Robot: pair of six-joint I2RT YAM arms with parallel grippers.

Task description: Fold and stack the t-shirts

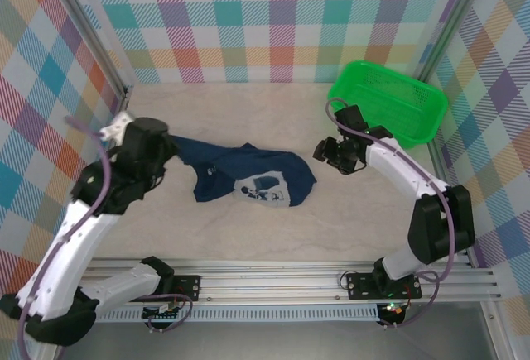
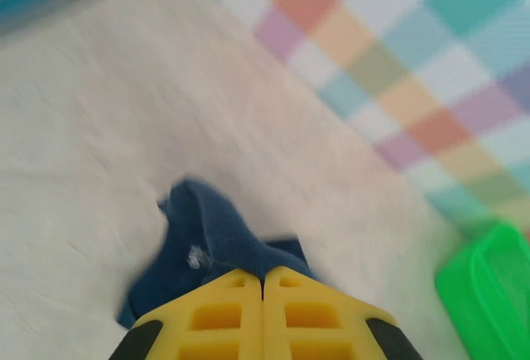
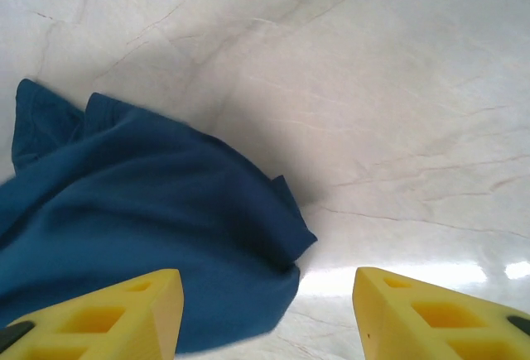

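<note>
Bare worktop (image 1: pixel 248 103) surrounds your navy t-shirt (image 1: pixel 248 174); left gripper (image 2: pixel 262 277) is pinched shut on its edge, right gripper (image 3: pixel 267 281) gapes empty above its hem.

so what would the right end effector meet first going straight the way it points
Most likely the edge of the navy t-shirt, just ahead of the open right end effector; depth is unclear, maybe bare table beside it.

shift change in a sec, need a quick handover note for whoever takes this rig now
Left gripper: shut on the left edge of the t-shirt.
Right gripper: open, above the shirt's right edge, holding nothing.
The t-shirt lies crumpled mid-table, print facing up; green basket at the far right.
Done: no fold yet. Left: spread it flat, fold, stack.
</note>
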